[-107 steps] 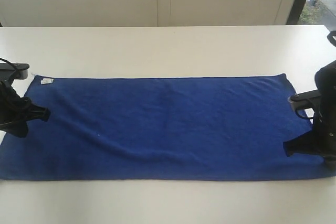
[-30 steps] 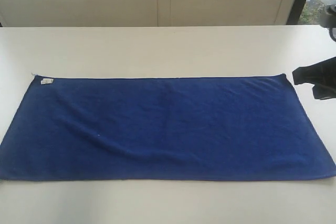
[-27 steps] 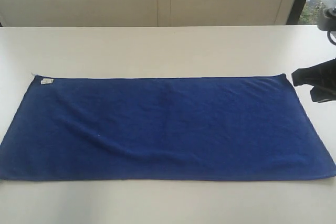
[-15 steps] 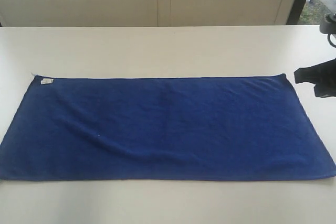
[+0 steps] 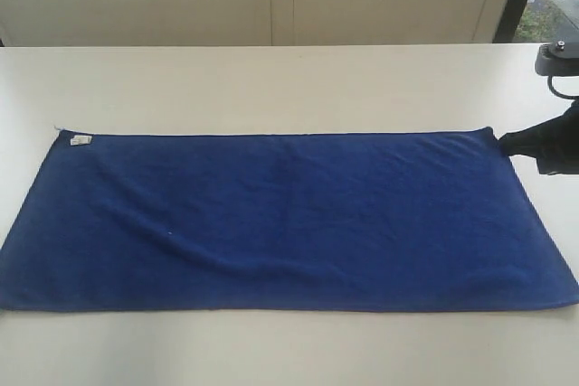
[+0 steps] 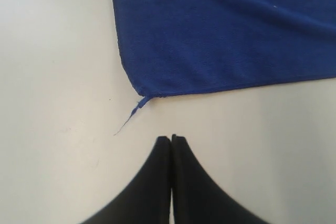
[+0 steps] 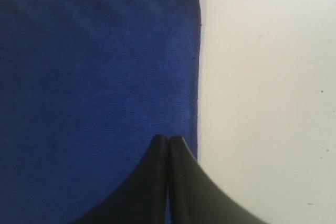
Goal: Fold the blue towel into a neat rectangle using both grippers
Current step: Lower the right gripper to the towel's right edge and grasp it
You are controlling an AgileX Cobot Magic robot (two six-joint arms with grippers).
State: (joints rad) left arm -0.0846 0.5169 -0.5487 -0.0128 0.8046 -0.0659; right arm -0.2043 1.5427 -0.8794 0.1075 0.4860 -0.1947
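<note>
Blue towel (image 5: pixel 280 219): lies unfolded, one layer, across the middle of the tabletop (image 5: pixel 271 79), long side running left to right. White tag (image 5: pixel 81 140) at the far left corner. Shallow ripples on the left half.
Left gripper (image 6: pixel 171 139): jaws together, empty. Over bare tabletop just off a towel corner that trails a loose thread (image 6: pixel 131 116). Out of the exterior view.
Right gripper (image 7: pixel 168 139): jaws together, empty. At the far right corner, over the towel's edge.
Handling (judged): light, soft and limp. It should drape and sag when lifted, and the nap is not slippery.
Hold (judged): one corner per gripper, pinched at the hem. Jaws must part first, then come in low to avoid bunching.
</note>
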